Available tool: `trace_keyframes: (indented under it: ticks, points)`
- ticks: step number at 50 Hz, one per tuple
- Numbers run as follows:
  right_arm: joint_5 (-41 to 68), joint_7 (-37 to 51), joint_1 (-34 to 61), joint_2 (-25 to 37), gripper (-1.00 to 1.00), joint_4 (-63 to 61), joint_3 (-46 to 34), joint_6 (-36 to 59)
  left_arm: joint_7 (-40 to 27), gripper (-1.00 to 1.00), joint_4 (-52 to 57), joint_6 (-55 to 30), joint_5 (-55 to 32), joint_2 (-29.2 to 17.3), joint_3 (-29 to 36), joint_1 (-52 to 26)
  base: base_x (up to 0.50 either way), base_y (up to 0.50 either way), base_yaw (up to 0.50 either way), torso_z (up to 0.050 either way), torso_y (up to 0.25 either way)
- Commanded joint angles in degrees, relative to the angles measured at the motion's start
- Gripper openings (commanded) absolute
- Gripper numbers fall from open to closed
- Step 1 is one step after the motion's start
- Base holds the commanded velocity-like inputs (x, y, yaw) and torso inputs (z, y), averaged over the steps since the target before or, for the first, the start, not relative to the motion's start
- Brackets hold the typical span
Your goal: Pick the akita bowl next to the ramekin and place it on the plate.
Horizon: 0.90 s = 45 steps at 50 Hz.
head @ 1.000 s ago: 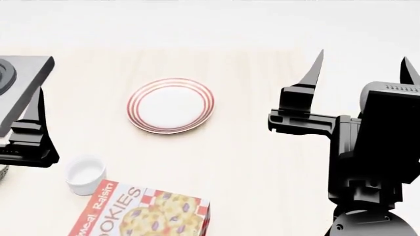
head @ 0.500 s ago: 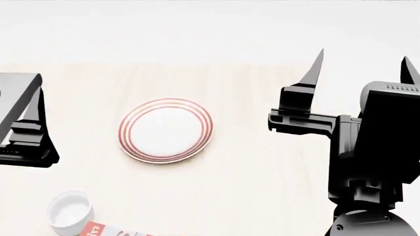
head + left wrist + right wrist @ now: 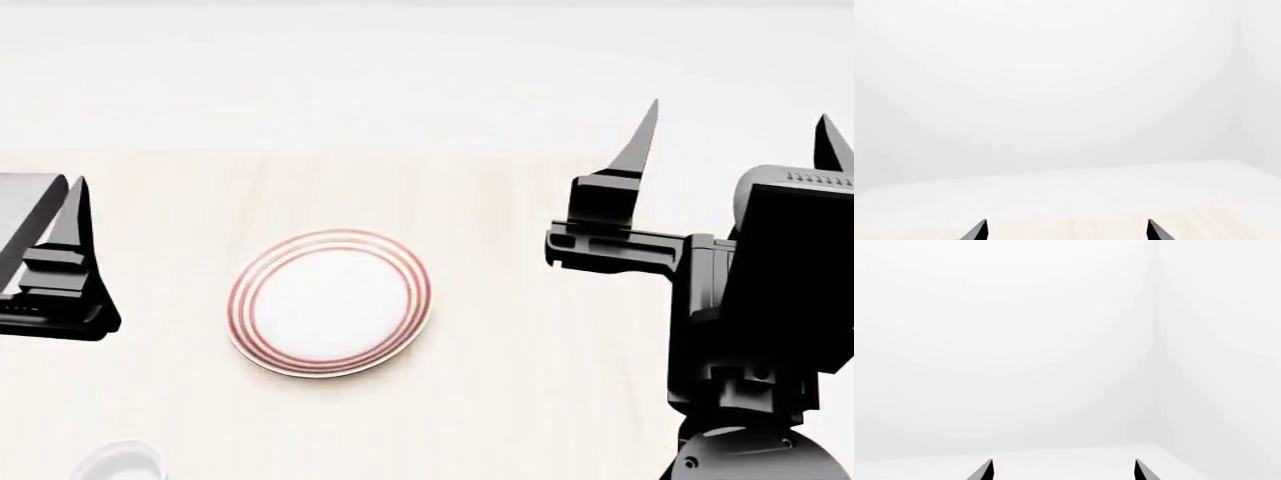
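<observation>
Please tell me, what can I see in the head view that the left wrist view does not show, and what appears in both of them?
Only the head view shows the round white plate with thin red rings, the rim of the small plain white ramekin at the bottom edge, and the black right gripper with its tips apart. Only the left wrist view shows both tips of the black left gripper spread open, pointing over the table's far end towards white walls. Both views share the pale wooden table. No bowl appears in either.
</observation>
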Motion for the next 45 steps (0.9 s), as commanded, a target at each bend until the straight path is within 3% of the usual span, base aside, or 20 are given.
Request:
trace_keyframes:
  ticks: [1,14,24,32,45]
  points:
    - [0.39,0.32,0.11,0.09,1.0,-0.36,0.01,0.34,-0.45,1.0,0.48,-0.85,-0.58,-0.07,-0.1,-0.4,0.32,0.0,0.0,0.0,0.0]
    - [0.16,0.75,0.14,0.41,1.0,0.24,-0.5,0.47,-0.56,1.0,-0.03,0.18,-0.6,-0.48,0.08,-0.01,0.26,0.0,0.0,0.0,0.0]
    - [0.31,0.81,0.17,0.66,1.0,0.22,-0.92,0.64,-0.78,1.0,-0.52,-4.15,-1.61,-1.35,1.39,-5.47,0.0,0.0,0.0,0.0,0.0]
    - [0.59,0.98,0.28,0.72,1.0,0.28,-0.8,0.86,0.77,1.0,-11.21,-10.98,-2.48,-2.26,4.5,-22.67,0.0,0.0,0.0,0.0,0.0]
    - [0.68,0.89,0.02,0.83,1.0,0.65,-1.01,-0.15,1.59,1.0,-36.83,-5.71,2.51,-0.5,11.54,-38.85,0.0,0.0,0.0,0.0,0.0]
